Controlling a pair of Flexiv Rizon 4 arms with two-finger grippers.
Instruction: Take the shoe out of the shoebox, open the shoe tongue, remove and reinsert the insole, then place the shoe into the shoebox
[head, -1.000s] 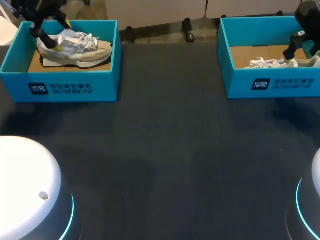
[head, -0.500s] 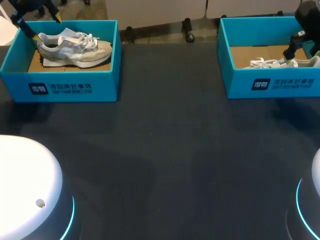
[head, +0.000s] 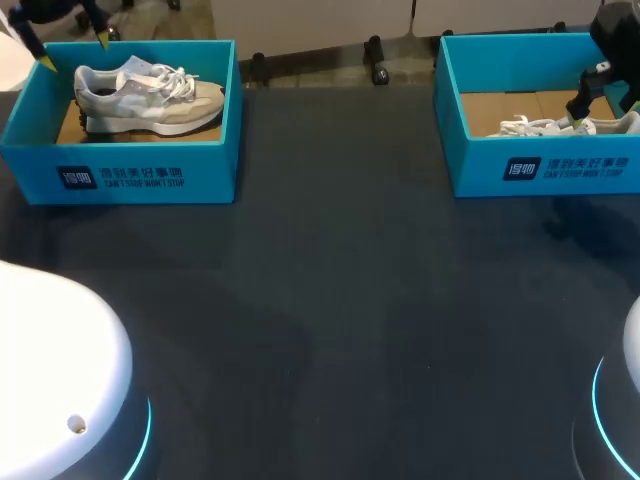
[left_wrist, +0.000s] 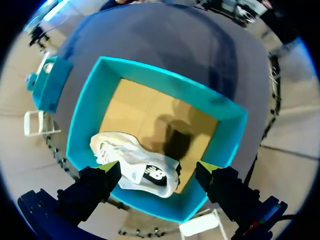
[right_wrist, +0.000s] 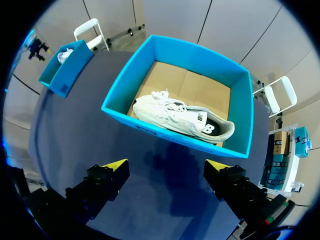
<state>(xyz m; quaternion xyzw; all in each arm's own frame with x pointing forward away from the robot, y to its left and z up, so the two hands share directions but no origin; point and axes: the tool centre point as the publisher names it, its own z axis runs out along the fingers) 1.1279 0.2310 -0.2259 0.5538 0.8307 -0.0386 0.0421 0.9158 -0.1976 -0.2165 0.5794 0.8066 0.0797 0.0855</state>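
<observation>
Left wrist view: the left gripper (left_wrist: 157, 167) stood spread wide, its two yellow tips well apart and holding nothing. I logged it as hanging clear above the left shoebox (left_wrist: 165, 77), with daylight between the fingers and everything below. Under and between the tips lay the grey-and-beige shoe (left_wrist: 132, 160), inside the box on its brown cardboard floor, close along the box wall nearest the gripper; neither finger touched it. In the head view the same gripper (head: 73, 50) sat over the far left corner of that shoebox (head: 120, 178), and the shoe (head: 150, 95) rested on its sole, heel toward the gripper, toe toward the table's middle, laces on top. Right wrist view: the right gripper (right_wrist: 165, 164) was likewise opened wide and empty, above the dark table (right_wrist: 100, 135). Ahead of its tips stood the right shoebox (right_wrist: 175, 137), and in it the white shoe (right_wrist: 182, 117) lay along the wall nearest the gripper, untouched. In the head view I could see both fingers of the right gripper, over the right shoebox (head: 545, 168). The two boxes stood well apart at the table's far corners.
</observation>
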